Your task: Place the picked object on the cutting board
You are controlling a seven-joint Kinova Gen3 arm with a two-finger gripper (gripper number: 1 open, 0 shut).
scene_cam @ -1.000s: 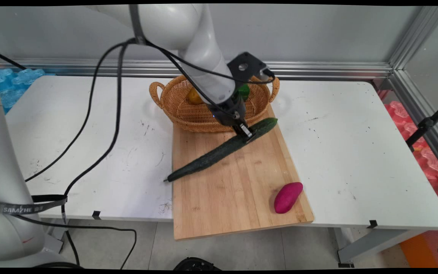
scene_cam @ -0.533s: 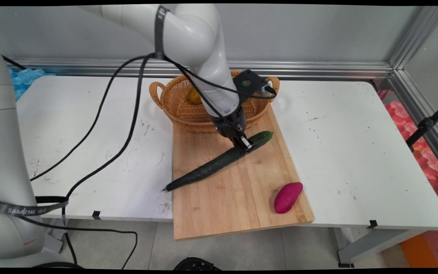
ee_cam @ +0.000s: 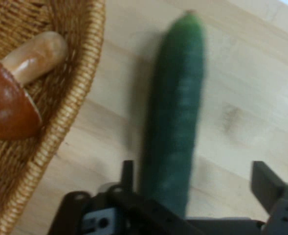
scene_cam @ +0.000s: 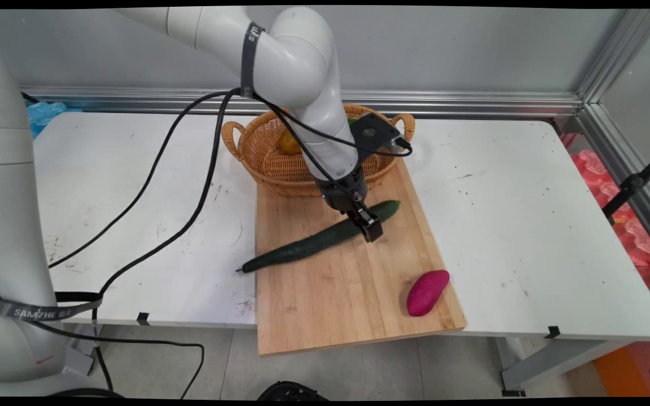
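A long dark green cucumber (scene_cam: 308, 244) lies slantwise on the wooden cutting board (scene_cam: 347, 299), its thin tail reaching past the board's left edge onto the white table (scene_cam: 133, 186). My gripper (scene_cam: 371, 228) is low over the cucumber's thick end, open, one finger on each side. In the hand view the cucumber (ee_cam: 175, 122) runs up between the fingers (ee_cam: 266, 178), close to the left one, with a wide gap on the right. The board (ee_cam: 246, 98) lies under it.
A wicker basket (scene_cam: 257, 155) stands just behind the board, holding a yellow item (scene_cam: 288, 144); the hand view shows the basket (ee_cam: 75, 98) with a brown mushroom (ee_cam: 16, 93) inside. A purple sweet potato (scene_cam: 427, 292) lies at the board's near right corner. Black cables hang at left.
The gripper has come down and towards the near side with the cucumber, laid it flat on the board, and its fingers have spread apart from it.
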